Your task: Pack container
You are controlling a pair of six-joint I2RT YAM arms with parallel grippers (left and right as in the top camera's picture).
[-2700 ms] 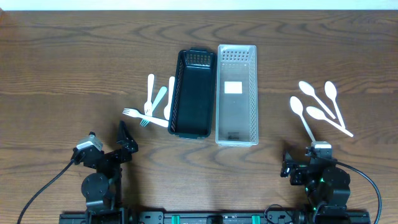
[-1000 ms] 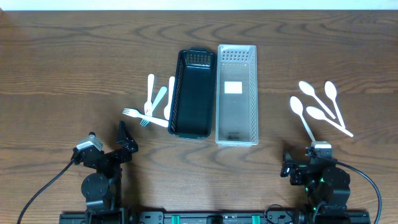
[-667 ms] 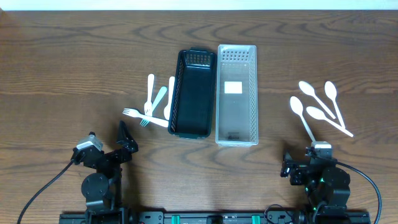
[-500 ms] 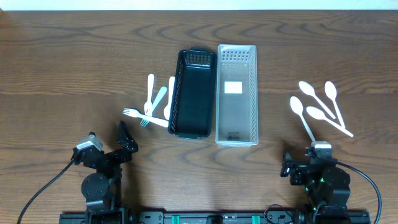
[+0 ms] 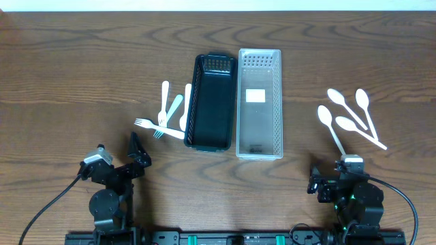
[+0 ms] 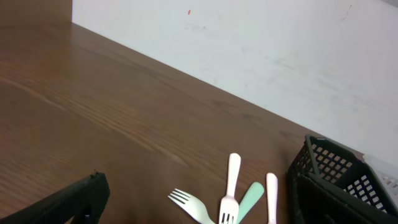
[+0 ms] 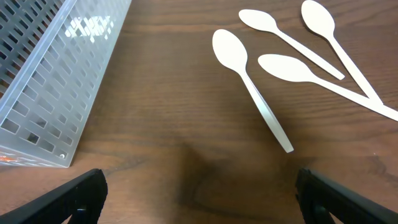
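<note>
Brown worktop (image 5: 68,68): black basket (image 5: 211,102) touches clear basket (image 5: 259,122) in the middle, forks (image 5: 167,112) toward the left edge, spoons (image 5: 351,112) toward the right edge. Left gripper (image 5: 138,153) and right gripper (image 7: 199,196) both have fingers wide apart.

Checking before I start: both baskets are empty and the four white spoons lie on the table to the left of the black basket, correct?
Not quite. The four white spoons lie on the table to the right of the clear basket, on the far side from the black basket, as the overhead view shows. Both baskets are indeed empty.
</note>
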